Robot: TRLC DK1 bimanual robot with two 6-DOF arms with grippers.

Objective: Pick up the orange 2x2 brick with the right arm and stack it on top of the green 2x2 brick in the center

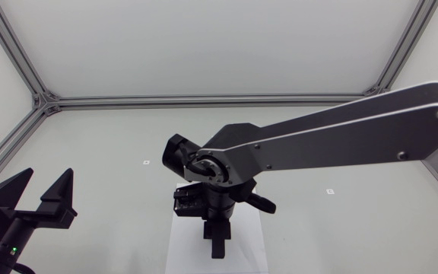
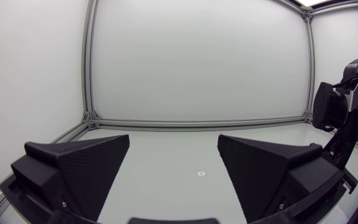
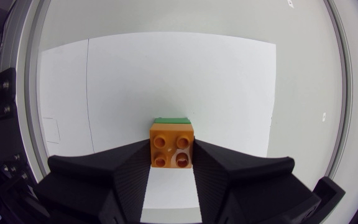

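The black right gripper (image 3: 171, 163) squeezes the small orange plastic brick (image 3: 172, 144) from both sides. A green brick (image 3: 171, 121) peeks out just under it, over white paper (image 3: 166, 68) mid-table. The black left gripper (image 2: 174, 142) sits near left, fingers wide apart.

orange brick (image 3: 172, 146) studs-up, green brick (image 3: 171, 121) just behind

The silver-grey right arm (image 1: 341, 137) spans the tabletop (image 1: 105, 137) from the right edge to the middle, blocking passage above the white paper sheet (image 3: 166, 68). The matte black right hand (image 3: 171, 158) clamps the orange 2x2 brick (image 3: 172, 146) over the green 2x2 brick (image 3: 171, 121), covering its top. The left hand (image 1: 48, 183), fingers apart, occupies the near left corner; the tabletop between lies open.
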